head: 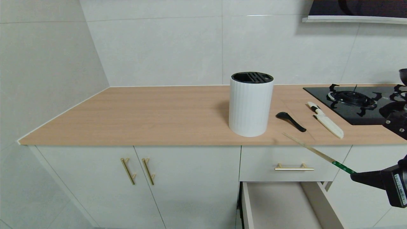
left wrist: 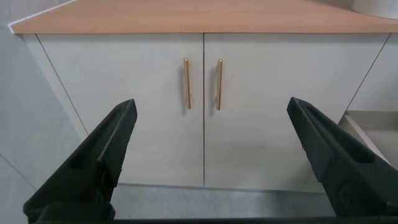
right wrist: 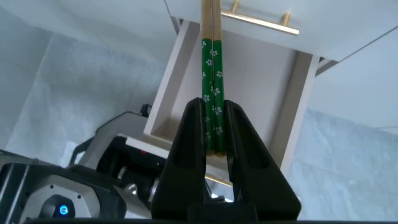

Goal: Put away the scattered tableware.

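A pair of wooden chopsticks (head: 313, 151) with green flowered ends is held by my right gripper (head: 355, 175), which is shut on the green ends (right wrist: 211, 81). The sticks slant up toward the counter's front edge, above the open drawer (head: 279, 203). On the counter lie a black spoon (head: 291, 121) and a white-bladed knife (head: 326, 121), to the right of a white ribbed holder (head: 251, 106) with a black slotted top. My left gripper (left wrist: 211, 109) stands open and empty in front of the cabinet doors (left wrist: 124, 106).
A black gas hob (head: 356, 101) takes up the counter's right end. The upper drawer (head: 294, 160) with a gold handle is closed above the open one (right wrist: 249, 99). Two gold door handles (head: 137, 170) sit on the left cabinet. Left of the holder lies bare wooden counter (head: 143, 114).
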Robot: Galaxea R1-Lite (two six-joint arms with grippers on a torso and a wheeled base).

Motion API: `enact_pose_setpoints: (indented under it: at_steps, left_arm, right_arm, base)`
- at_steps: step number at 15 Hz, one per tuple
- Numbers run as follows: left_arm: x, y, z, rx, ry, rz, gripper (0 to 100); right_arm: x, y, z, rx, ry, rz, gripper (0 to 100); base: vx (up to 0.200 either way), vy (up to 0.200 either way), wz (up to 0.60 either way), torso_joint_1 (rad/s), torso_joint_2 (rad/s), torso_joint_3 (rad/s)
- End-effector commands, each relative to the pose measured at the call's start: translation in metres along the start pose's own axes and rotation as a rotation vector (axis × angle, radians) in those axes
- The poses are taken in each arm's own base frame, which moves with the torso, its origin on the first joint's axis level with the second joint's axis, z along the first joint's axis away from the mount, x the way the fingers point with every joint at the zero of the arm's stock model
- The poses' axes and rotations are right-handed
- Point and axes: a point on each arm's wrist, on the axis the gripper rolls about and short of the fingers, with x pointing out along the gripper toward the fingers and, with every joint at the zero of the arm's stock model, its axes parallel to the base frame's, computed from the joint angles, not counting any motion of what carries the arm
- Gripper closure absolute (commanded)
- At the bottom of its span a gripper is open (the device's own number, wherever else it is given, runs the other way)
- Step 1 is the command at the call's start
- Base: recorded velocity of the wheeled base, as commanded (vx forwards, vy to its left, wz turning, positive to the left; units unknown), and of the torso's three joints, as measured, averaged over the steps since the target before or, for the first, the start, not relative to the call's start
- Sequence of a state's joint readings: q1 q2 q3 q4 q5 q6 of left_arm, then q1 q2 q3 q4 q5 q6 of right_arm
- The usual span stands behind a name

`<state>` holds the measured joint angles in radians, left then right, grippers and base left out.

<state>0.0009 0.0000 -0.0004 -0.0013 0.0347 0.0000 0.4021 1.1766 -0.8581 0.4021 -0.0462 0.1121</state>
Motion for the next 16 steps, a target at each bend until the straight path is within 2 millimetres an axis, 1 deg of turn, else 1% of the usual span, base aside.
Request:
enact_pose_setpoints:
  at_steps: [1, 5, 10, 16]
  left_arm:
    - [0.0001, 0.0, -0.0001, 0.0, 0.002, 0.0, 0]
    - [0.0001, 0.0, -0.0001, 0.0, 0.002, 0.001, 0]
    - [0.0001, 0.0, -0.0001, 0.0, 0.002, 0.001, 0]
    - [0.0001, 0.0, -0.0001, 0.0, 0.002, 0.001, 0]
  right_arm:
    - [0.0019, 0.0007, -0.0027, -0.006, 0.013, 0.003, 100]
    - [0.0059, 0.002, -0.0075, -0.051, 0.036, 0.009, 100]
    - [0.0073, 0.0039, -0.0099, -0.066, 0.047, 0.018, 100]
    - [0.01, 0.005, -0.0113, -0.072, 0.061, 0.023, 100]
  base:
    - [0.0, 0.0, 0.0, 0.0, 0.0, 0.0]
    - [0.0, 0.0, 0.0, 0.0, 0.0, 0.0]
    - [0.0, 0.0, 0.0, -0.007, 0.02, 0.013]
    - [0.0, 0.0, 0.0, -0.168, 0.41, 0.237]
